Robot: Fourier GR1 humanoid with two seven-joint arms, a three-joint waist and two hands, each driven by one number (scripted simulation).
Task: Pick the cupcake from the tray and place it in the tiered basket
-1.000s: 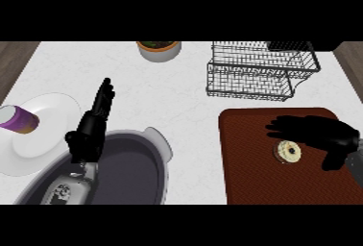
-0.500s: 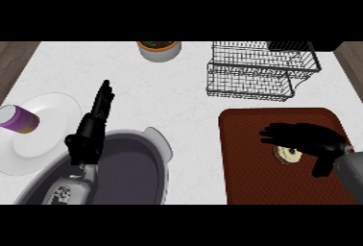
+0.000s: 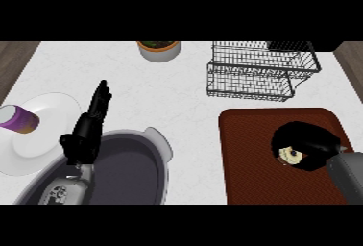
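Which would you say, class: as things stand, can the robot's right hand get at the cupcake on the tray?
Probably yes. The right hand is over the cupcake on the red tray, fingers curled around it and hiding most of it. Nothing stands between them.

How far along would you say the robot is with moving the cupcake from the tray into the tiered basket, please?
Early: nothing is delivered yet. The black wire tiered basket holds no cupcake. In hand: the right hand is curled over the small pale cupcake on the dark red tray; whether it is lifted cannot be told. Left: carry it up to the basket and release it. The left hand rests open over the grey pot.
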